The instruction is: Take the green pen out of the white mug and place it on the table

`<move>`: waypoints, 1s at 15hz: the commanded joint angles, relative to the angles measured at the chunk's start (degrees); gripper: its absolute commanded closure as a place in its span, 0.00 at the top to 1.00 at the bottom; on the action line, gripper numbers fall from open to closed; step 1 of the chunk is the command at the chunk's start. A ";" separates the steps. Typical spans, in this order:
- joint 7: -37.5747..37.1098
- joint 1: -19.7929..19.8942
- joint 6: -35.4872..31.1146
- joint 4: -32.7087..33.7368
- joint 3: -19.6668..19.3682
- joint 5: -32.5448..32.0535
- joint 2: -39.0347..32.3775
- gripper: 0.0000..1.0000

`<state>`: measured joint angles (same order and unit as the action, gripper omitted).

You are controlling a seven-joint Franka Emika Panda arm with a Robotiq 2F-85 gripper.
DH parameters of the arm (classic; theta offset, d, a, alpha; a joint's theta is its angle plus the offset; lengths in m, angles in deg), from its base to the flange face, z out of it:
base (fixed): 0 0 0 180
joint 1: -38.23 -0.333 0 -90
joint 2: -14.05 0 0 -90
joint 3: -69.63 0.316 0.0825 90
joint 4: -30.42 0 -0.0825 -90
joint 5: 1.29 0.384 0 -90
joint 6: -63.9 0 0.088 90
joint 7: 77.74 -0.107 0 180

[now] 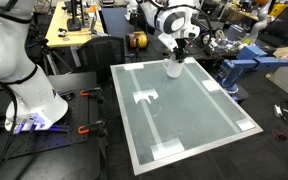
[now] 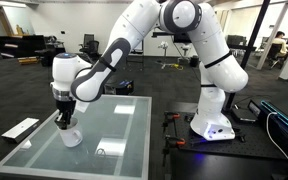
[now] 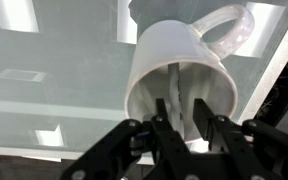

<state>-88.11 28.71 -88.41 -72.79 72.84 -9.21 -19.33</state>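
The white mug [image 3: 154, 60] stands on the pale table [image 1: 199, 115] near its far edge, and shows in both exterior views [image 1: 173, 70] [image 2: 72, 137]. In the wrist view a thin pen [image 3: 175, 88] leans inside the mug and runs up into the narrow gap between my fingers; its green colour does not show here. My gripper [image 3: 184, 125] points straight down at the mug's mouth, fingertips inside the rim, part open around the pen's upper end. It also shows in both exterior views [image 1: 174, 58] [image 2: 64, 121].
White ceiling-light reflections show on the tabletop. My base [image 2: 212, 127] stands beside the table. A wooden workbench [image 1: 69, 35] and blue equipment [image 1: 246, 62] lie beyond the table's edges. A keyboard-like slab [image 2: 22, 127] lies on the floor.
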 commanded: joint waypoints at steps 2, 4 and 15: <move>1.89 -0.38 0.05 1.51 -0.53 0.85 -1.09 0.35; 1.88 -0.41 -0.25 1.44 -0.55 0.81 -1.22 0.35; 2.10 -0.42 -0.46 1.83 -0.48 0.82 -2.07 0.27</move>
<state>-88.04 28.66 -88.58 -72.26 72.84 -9.21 -20.55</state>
